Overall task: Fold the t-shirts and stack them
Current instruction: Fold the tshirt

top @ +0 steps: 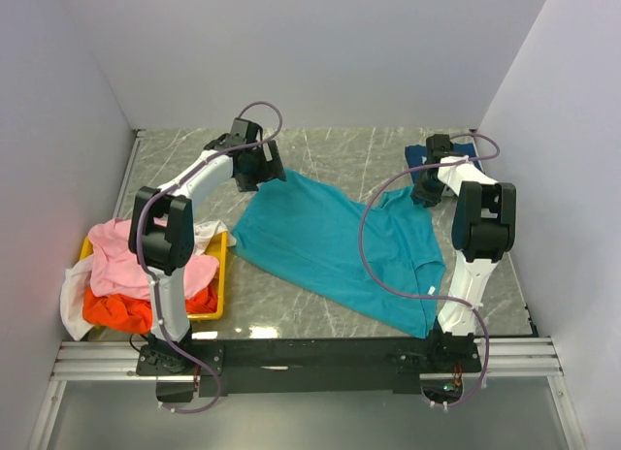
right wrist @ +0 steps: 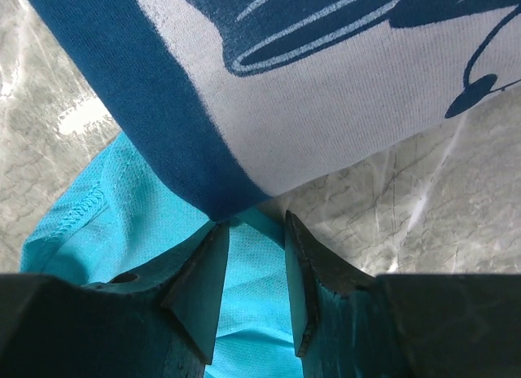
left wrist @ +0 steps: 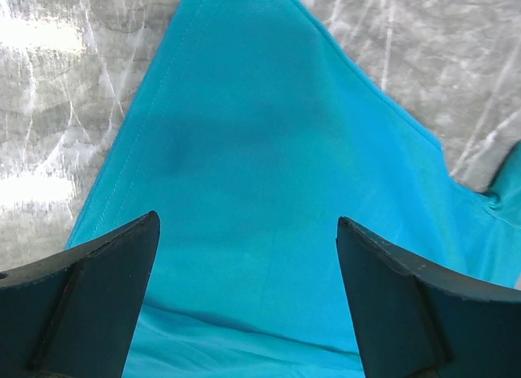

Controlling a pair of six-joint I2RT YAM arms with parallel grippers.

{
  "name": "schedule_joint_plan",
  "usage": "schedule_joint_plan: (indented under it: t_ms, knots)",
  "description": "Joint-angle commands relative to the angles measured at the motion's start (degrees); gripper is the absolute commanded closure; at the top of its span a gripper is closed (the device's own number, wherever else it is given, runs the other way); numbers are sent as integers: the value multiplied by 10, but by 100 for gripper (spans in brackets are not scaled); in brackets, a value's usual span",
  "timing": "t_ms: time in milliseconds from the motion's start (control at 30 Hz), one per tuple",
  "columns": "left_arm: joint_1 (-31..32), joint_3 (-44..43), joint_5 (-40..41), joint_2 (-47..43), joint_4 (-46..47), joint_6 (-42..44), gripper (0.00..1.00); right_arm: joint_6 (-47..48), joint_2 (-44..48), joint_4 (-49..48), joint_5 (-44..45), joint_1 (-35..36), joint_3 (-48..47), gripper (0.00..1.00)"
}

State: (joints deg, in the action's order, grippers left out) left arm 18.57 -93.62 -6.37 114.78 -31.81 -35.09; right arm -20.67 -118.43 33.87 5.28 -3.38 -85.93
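A plain teal t-shirt [top: 330, 237] lies spread out on the marble table. My left gripper [top: 260, 169] is wide open just above the shirt's far left corner. The left wrist view shows teal cloth [left wrist: 260, 134] under the gripper [left wrist: 246, 221], and nothing is held. My right gripper [top: 424, 191] is at the shirt's far right sleeve, beside the navy t-shirt [top: 419, 155]. In the right wrist view the jaws of the right gripper [right wrist: 254, 221] stand a little apart over teal cloth [right wrist: 89, 223]. The navy shirt with white print [right wrist: 122, 76] lies just ahead of the fingertips.
A yellow tray [top: 222, 275] at the near left holds pink [top: 126, 256], orange [top: 116, 309] and white [top: 70, 300] tees in a heap. Grey walls close in the back and both sides. Bare marble [top: 359, 149] shows behind the teal shirt.
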Motion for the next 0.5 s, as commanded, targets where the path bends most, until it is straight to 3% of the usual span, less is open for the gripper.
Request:
schedule_joint_plan:
  t_ms: [0,100,333,467]
  knots:
    - [-2,-23,9,17,11,16,5,11,7,-6,18,-2,-20,59]
    - [-2,-40,22,34,15,23,5,17,8,-13,26,-2,-20,60]
    - [-7,-106,56,106,47,36,17,26,-1,-10,24,-2,-21,92]
    - [-9,-140,62,138,73,48,26,24,6,-13,11,-2,-9,96]
